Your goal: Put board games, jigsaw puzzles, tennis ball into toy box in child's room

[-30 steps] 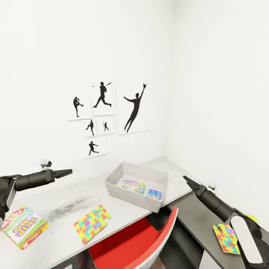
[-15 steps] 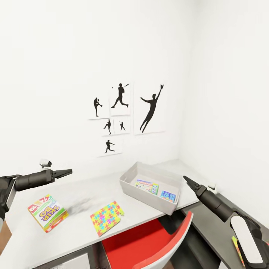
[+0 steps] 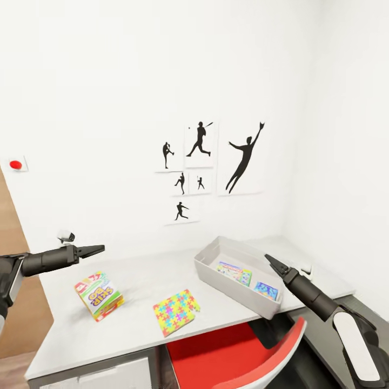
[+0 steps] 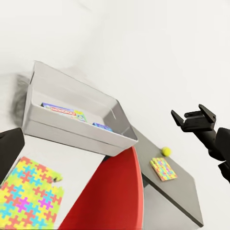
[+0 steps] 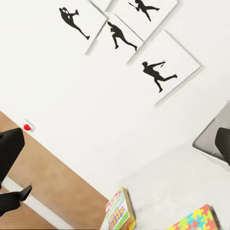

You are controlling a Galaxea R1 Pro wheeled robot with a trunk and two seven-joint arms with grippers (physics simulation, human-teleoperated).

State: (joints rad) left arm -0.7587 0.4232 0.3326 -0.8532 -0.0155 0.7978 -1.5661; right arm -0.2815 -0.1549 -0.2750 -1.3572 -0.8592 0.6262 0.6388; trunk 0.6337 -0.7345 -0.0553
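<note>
The grey toy box (image 3: 207, 268) stands on the white table (image 3: 140, 281) with two board games (image 3: 234, 272) lying inside it. On the table to its left lie a colourful jigsaw puzzle (image 3: 175, 310) and a Skip-Bo board game (image 3: 98, 294). The left wrist view shows the toy box (image 4: 72, 132), this jigsaw puzzle (image 4: 28, 199), and on a lower dark desk (image 4: 184, 191) a second puzzle (image 4: 164, 168) beside a tennis ball (image 4: 166, 151). My left gripper (image 3: 94, 250) hovers open above the table's left end. My right gripper (image 3: 270, 262) is open and empty just right of the box.
A red chair (image 3: 243, 356) is tucked under the table's front edge. Baseball silhouette pictures (image 3: 210, 162) hang on the white wall behind. A wooden door or panel (image 3: 11, 292) stands at the left, and the corner wall closes the right side.
The whole picture has shifted right, so the camera has turned left. The box, puzzle and Skip-Bo game stay where they lay on the table. Both arms hold the same pose.
</note>
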